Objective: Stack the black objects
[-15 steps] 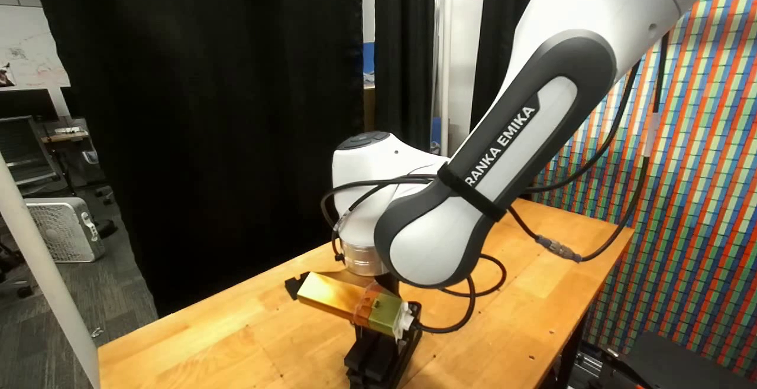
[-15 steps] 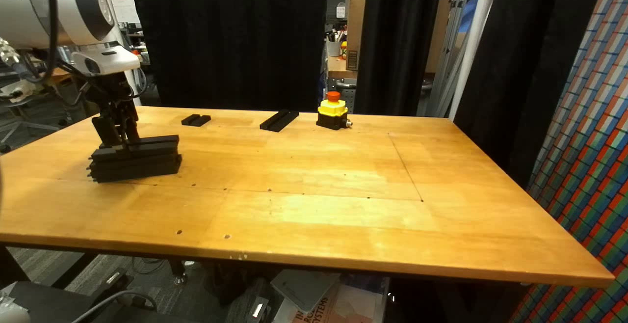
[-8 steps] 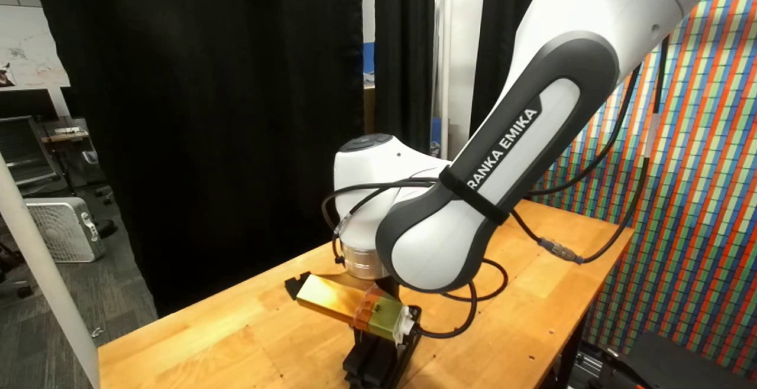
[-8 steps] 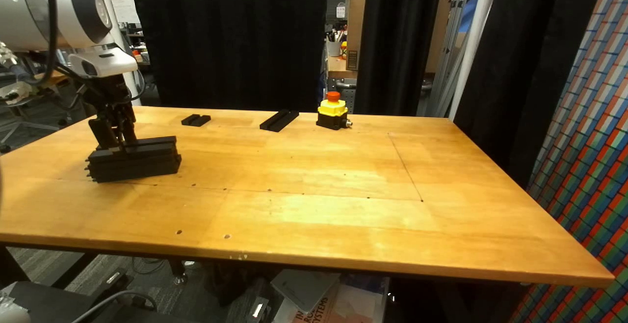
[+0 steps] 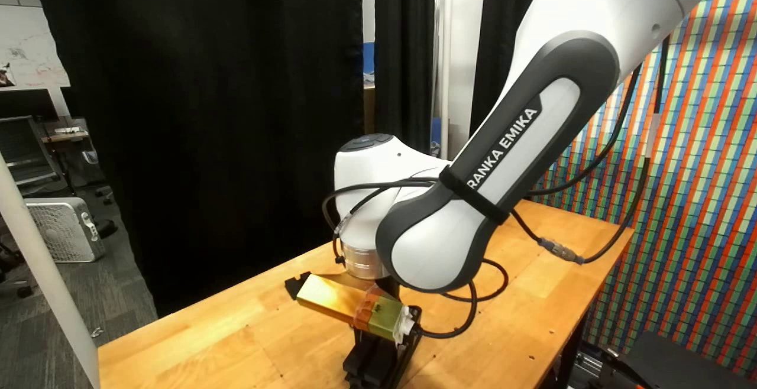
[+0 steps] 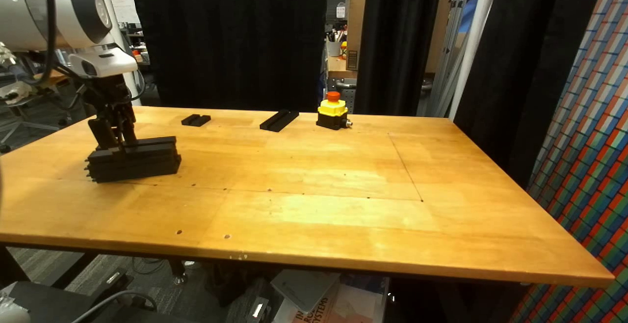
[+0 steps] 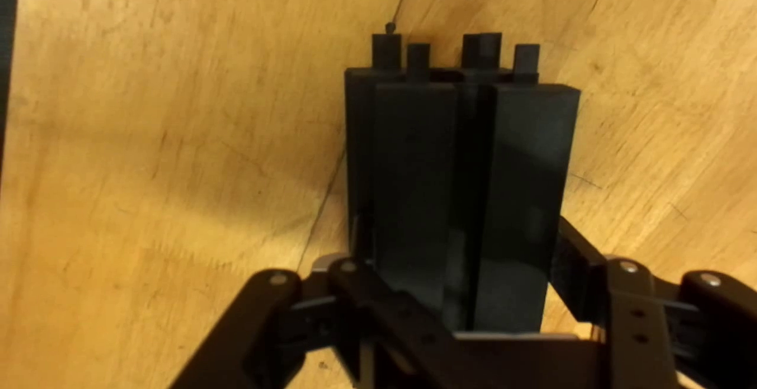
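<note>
A stack of black grooved blocks (image 6: 142,170) with short pegs at one end stands on the wooden table in both exterior views (image 5: 378,365). The top block (image 7: 526,158) lies over the lower ones, shifted a little sideways, so an edge of the lower block (image 7: 358,135) shows on the left in the wrist view. My gripper (image 7: 461,241) has one fingertip against each long side of the top block; it points down over the stack in an exterior view (image 6: 117,147). Whether the top block rests fully flat cannot be told. A small black grooved block (image 6: 196,120) and a longer one (image 6: 279,121) lie apart, farther back.
A yellow emergency stop with a red button (image 6: 333,109) stands near the table's back edge. A gold-and-olive box (image 5: 349,303) with a cable sits on the wrist and hides part of the gripper. Black curtains (image 6: 235,43) hang behind the table (image 6: 343,225).
From one second to half a second ago, my gripper and the top block moved slightly down and toward the left in the exterior view of the whole table. Since then almost nothing has moved.
</note>
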Available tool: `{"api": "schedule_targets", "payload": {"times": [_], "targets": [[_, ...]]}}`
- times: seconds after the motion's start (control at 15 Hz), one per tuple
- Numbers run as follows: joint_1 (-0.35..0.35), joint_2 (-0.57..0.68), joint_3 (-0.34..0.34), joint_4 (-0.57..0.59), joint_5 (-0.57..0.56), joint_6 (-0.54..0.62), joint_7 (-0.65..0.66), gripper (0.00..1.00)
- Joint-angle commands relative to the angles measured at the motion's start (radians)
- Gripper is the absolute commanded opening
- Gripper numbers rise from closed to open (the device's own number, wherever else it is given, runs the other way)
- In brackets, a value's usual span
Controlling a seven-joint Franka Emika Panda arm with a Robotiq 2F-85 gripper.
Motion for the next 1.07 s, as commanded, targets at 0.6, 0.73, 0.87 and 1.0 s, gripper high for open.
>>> {"api": "schedule_targets", "payload": {"times": [0.6, 0.73, 0.87, 1.0], "targets": [[-0.003, -0.04, 0.003, -0.038, 0.08, -0.014, -0.053, 0.45], [-0.003, -0.044, 0.002, -0.041, 0.081, -0.017, -0.054, 0.45], [-0.004, -0.045, 0.003, -0.042, 0.084, -0.017, -0.058, 0.45], [-0.005, -0.044, 0.003, -0.042, 0.087, -0.016, -0.063, 0.45]]}}
